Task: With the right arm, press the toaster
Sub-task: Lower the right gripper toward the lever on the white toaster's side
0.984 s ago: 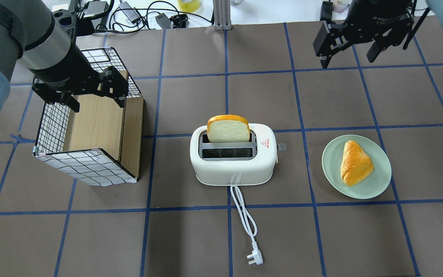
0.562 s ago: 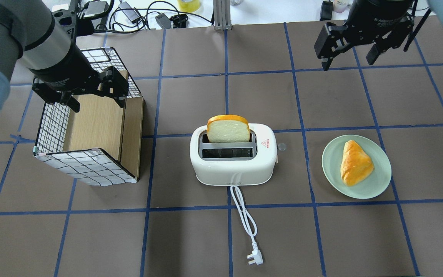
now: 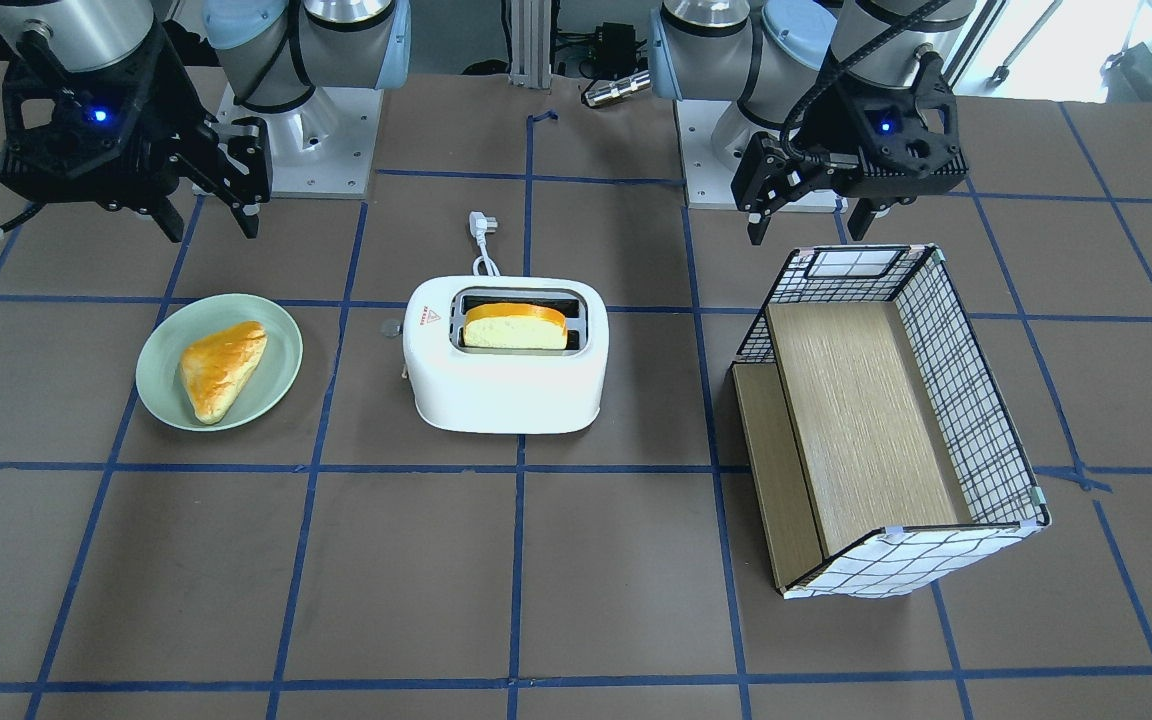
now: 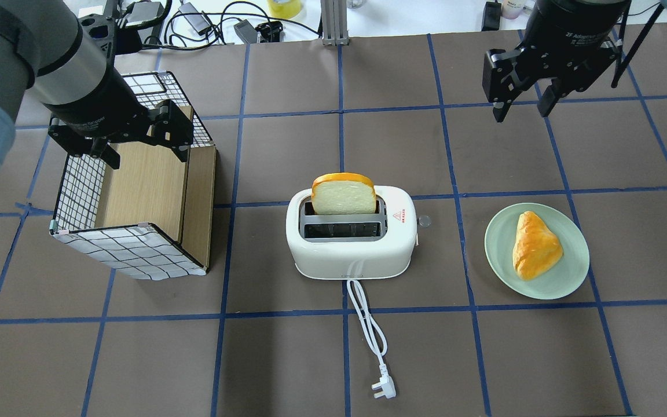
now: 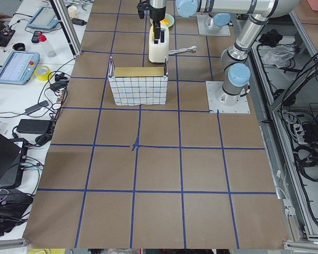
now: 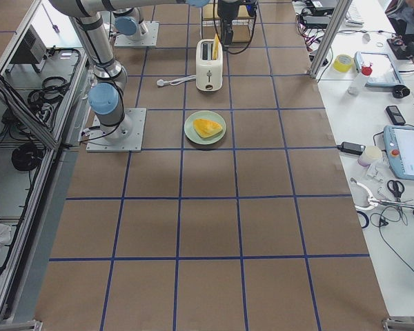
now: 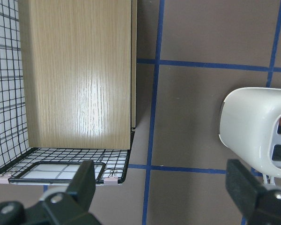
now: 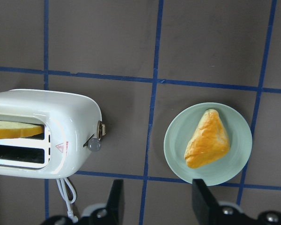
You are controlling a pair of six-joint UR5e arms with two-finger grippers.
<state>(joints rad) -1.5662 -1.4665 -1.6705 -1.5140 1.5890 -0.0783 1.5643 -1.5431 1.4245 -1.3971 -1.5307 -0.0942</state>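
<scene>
The white toaster (image 4: 351,249) stands mid-table, with a bread slice (image 4: 344,194) upright in its far slot. Its grey lever knob (image 4: 424,220) sticks out on the side toward the plate. The toaster also shows in the front view (image 3: 506,385) and the right wrist view (image 8: 70,117), and so does the knob (image 3: 391,327) (image 8: 94,144). My right gripper (image 4: 521,107) (image 3: 211,222) hangs open and empty, above the table, beyond and to the right of the toaster. My left gripper (image 4: 147,155) (image 3: 806,232) is open and empty over the basket's far rim.
A green plate (image 4: 571,278) holds a pastry (image 4: 535,244), right of the toaster and below my right gripper. A wire basket (image 4: 136,255) with a wooden floor lies tipped at the left. The toaster's cord and plug (image 4: 383,389) trail toward the near edge.
My right gripper has shifted slightly right and toward the toaster's row, and its fingers stand closer together than before. The left arm, toaster and plate have not moved.
</scene>
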